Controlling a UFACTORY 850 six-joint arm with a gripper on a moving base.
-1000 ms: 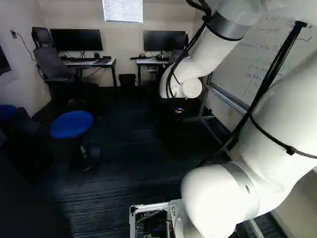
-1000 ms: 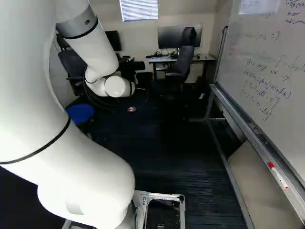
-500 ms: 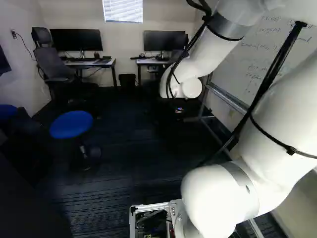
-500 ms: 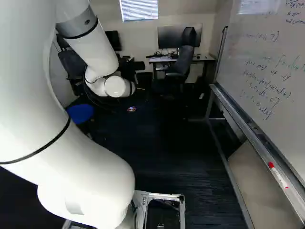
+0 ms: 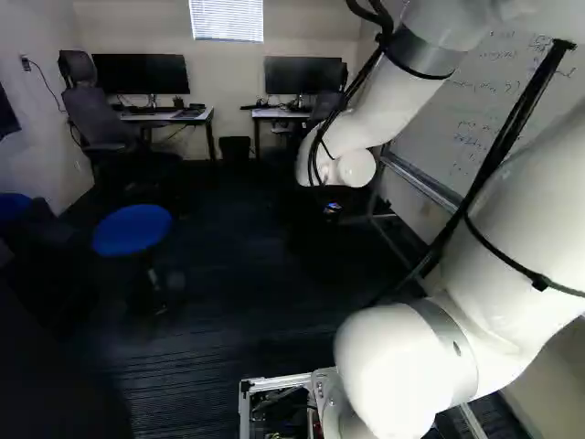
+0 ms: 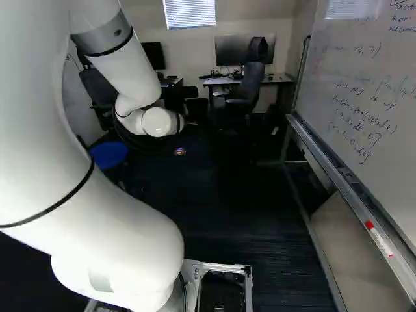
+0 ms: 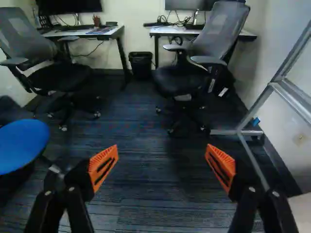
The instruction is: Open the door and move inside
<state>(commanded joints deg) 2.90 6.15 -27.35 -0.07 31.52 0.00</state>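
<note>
No door or door handle shows in any view. Beyond the white arm's wrist in the left base view, my gripper [image 5: 331, 208] is hard to make out against the dark floor; a small coloured spot marks it, and its fingertips are hidden there. In the wrist view the gripper [image 7: 162, 147] stands open, its orange pads [image 7: 103, 166] far apart. Nothing is between them; dark striped carpet [image 7: 150, 170] shows beyond.
Ahead are two desks [image 7: 163, 31], office chairs [image 7: 180, 77] and a black bin [image 7: 141, 64]. A blue stool [image 5: 132, 230] stands at the left of the left base view. A whiteboard [image 6: 364, 84] on a metal frame runs along the right.
The arm's far end has dropped slightly in the left base view, and the upper arm has shifted a little. The room holds its place in the base views, so the base has not moved.
</note>
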